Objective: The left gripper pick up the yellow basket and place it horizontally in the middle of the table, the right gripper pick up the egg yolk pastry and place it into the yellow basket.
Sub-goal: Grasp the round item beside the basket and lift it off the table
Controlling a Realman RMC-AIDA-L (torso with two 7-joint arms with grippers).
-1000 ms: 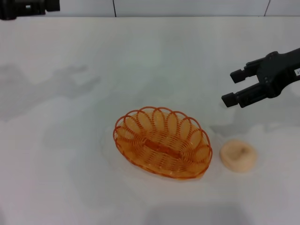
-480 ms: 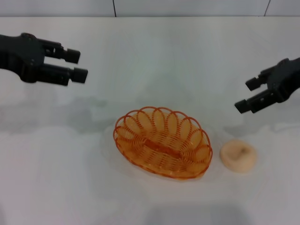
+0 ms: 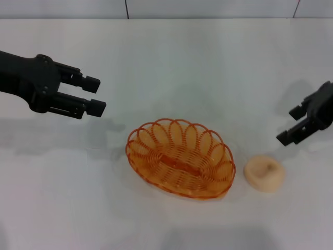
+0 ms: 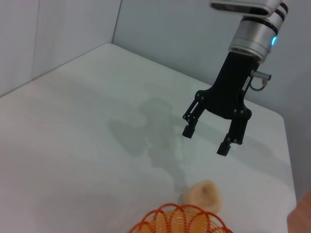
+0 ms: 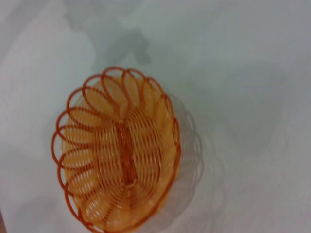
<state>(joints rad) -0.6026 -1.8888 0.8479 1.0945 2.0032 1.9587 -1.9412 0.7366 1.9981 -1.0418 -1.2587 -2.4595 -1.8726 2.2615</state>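
Observation:
The yellow basket [image 3: 180,158], an orange woven wire oval, lies on the white table [image 3: 171,67] near the middle front. It also shows in the right wrist view [image 5: 119,149] and partly in the left wrist view [image 4: 181,221]. The egg yolk pastry [image 3: 265,173] sits on the table just right of the basket, apart from it; it also shows in the left wrist view [image 4: 202,194]. My left gripper [image 3: 97,95] is open and empty, above and left of the basket. My right gripper [image 3: 290,125] is open and empty, above and right of the pastry; the left wrist view shows it [image 4: 206,141] too.
A grey wall with seams [image 3: 126,9] runs along the table's far edge. Both arms cast soft shadows on the table.
My left gripper has come in from the far left corner and moved down toward the basket. My right gripper has drawn back to the right and lower, nearer the pastry.

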